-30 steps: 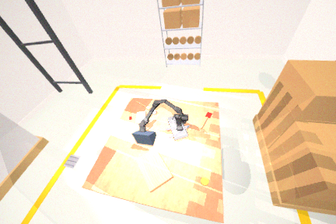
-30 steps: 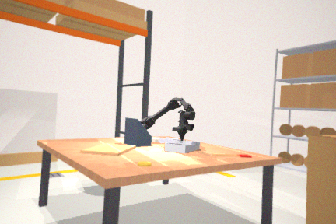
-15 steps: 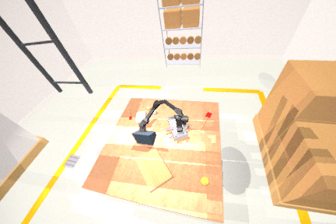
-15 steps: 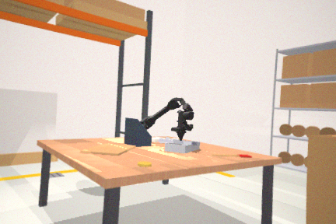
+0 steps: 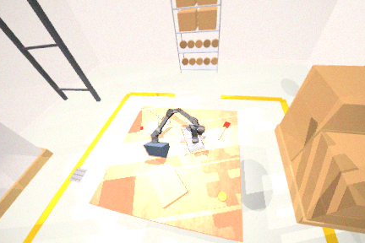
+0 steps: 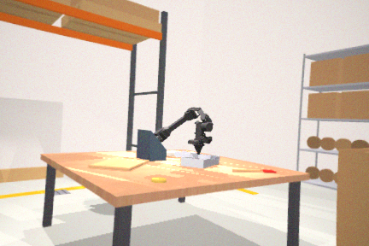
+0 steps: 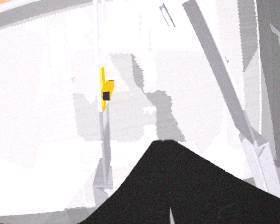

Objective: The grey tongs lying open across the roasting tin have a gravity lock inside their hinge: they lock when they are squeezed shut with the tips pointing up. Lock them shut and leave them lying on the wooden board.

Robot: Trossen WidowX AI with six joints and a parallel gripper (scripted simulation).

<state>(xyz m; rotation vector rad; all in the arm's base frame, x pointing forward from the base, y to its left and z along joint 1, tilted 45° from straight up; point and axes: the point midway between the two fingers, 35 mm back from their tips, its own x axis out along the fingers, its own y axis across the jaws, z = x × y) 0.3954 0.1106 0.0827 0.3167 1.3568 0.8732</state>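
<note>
The grey tongs show in the wrist view as two separated arms: a thin left arm [image 7: 106, 145] seen nearly edge-on, with a yellow and black mark on it, and a slanting grey right arm [image 7: 216, 65]. Their hinge cannot be made out. The pale roasting tin [image 5: 196, 148] [image 6: 193, 162] [image 7: 41, 11] stands under the gripper. My gripper [image 6: 198, 153] [image 7: 161, 149] is shut and empty, pointing down at the tin, its tips between the two arms in the wrist view. The wooden board [image 5: 170, 187] [image 6: 118, 164] lies flat, with nothing seen on it.
The blue arm base [image 5: 157, 149] [image 6: 150, 146] stands between the board and the tin. A yellow disc [image 5: 222, 196] [image 6: 159, 180] lies near the table edge. A stick with a red end [image 5: 226, 125] [image 6: 269, 171] lies beyond the tin. A small red piece [image 5: 141, 128] lies behind the base.
</note>
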